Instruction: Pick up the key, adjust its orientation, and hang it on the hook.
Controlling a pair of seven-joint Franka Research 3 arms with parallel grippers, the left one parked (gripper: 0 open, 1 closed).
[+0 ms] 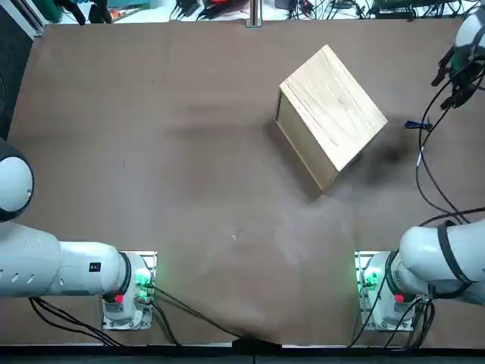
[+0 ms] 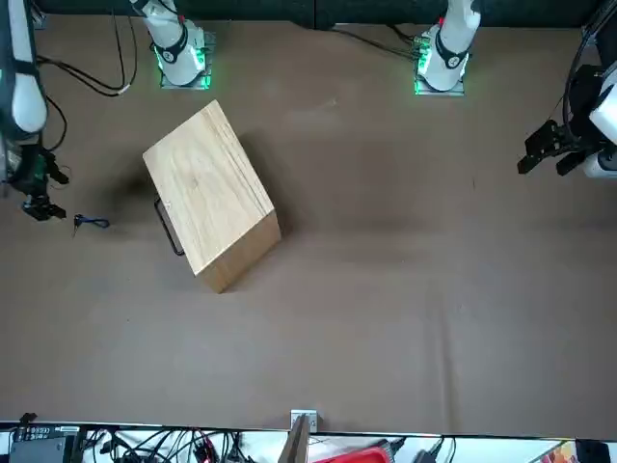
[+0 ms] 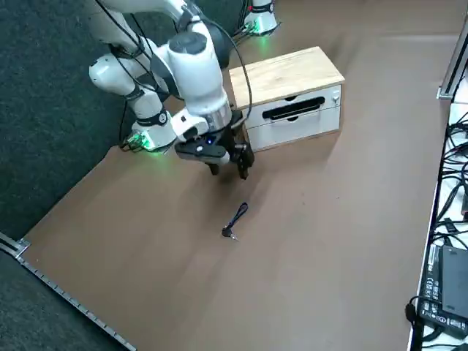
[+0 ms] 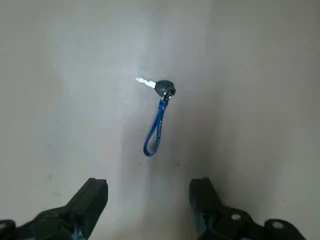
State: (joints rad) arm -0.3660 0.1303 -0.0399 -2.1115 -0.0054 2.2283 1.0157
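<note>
A: What's cut off in the top view?
B: R arm (image 1: pixel 455 262), by the R edge, & part of the R gripper (image 1: pixel 459 76) too. Front view crops that arm at its L edge.
A: And the key (image 4: pixel 156 86)?
B: In the top view its blade's too small to tell (strap (image 4: pixel 156 127) is a mere smudge there).
A: Box (image 3: pixel 292 99)?
B: Drawer fronts (image 3: pixel 294 117) hidden in the top view; R arm covers a bit of the box in the side view.

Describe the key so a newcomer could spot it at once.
Find the pale wooden box with two white drawers. Out from its drawer side, on the bare brown tabletop near the open right gripper, lies the key. Unlike the plain black cables, it has a silvery blade, black head and blue strap loop.
</note>
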